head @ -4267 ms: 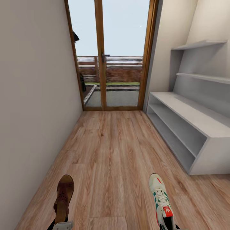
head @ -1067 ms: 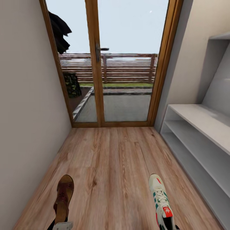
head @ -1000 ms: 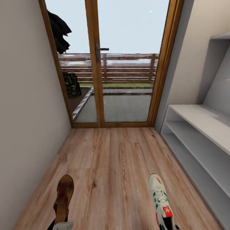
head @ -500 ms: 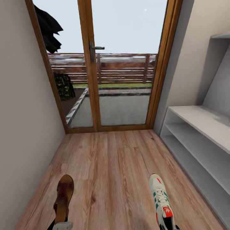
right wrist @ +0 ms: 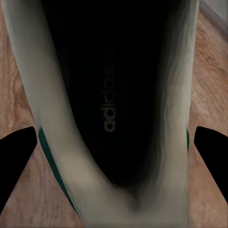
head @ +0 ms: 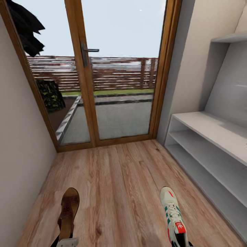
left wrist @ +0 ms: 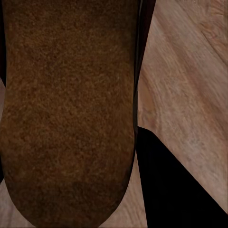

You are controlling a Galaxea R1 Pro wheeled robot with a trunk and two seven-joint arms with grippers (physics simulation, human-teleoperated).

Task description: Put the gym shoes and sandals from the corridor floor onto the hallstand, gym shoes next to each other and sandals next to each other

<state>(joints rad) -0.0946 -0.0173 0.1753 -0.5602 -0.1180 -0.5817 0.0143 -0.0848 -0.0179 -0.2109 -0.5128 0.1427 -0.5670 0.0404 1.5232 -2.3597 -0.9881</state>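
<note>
Two shoes ride low in front: a brown sandal [head: 68,212] clamped in the left gripper [head: 67,242], a gym shoe [head: 173,215] pinched at the heel by the right gripper [head: 180,243]. Hallstand [head: 219,132] stands rightward, glass door [head: 113,72] ahead.

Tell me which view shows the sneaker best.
The head view: the sneaker appears almost whole, with laces, green stripes and red tongue label. The right wrist view gives only a close look into its dark opening. The left wrist view shows the sandal instead.
</note>
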